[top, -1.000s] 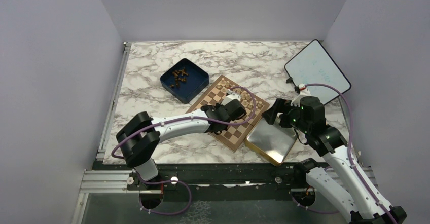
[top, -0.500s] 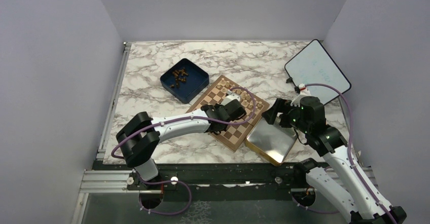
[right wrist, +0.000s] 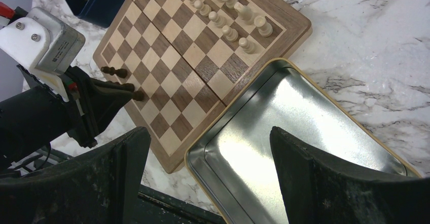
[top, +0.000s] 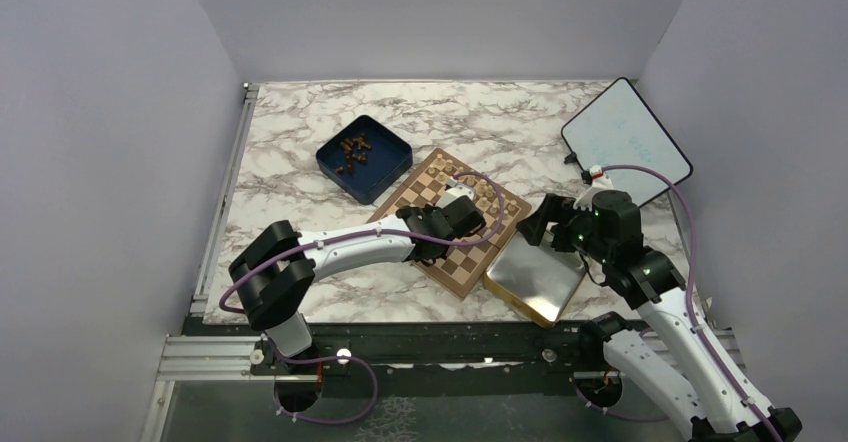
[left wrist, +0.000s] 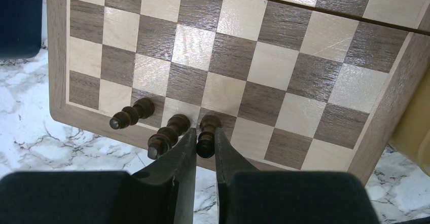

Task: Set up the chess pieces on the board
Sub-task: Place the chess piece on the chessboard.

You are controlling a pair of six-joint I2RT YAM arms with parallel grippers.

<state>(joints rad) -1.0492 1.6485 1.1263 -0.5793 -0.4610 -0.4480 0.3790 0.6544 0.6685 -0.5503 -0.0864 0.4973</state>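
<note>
The dark brown chess piece (left wrist: 207,133) sits in the board (left wrist: 263,67)'s near-left edge row, third in line after two other dark pieces (left wrist: 133,115) toward the board's left corner. The left gripper (left wrist: 205,145) pinches its upper part between both fingers. Pale chessmen (right wrist: 223,11) line the far-right rows opposite, and a blue box (top: 392,170) with more dark pieces lies just off the board's far-left side, while the right gripper (right wrist: 209,133) hangs spread wide and holding nothing over the gold-rimmed metal tray (right wrist: 304,112) against the board's near-right edge.
</note>
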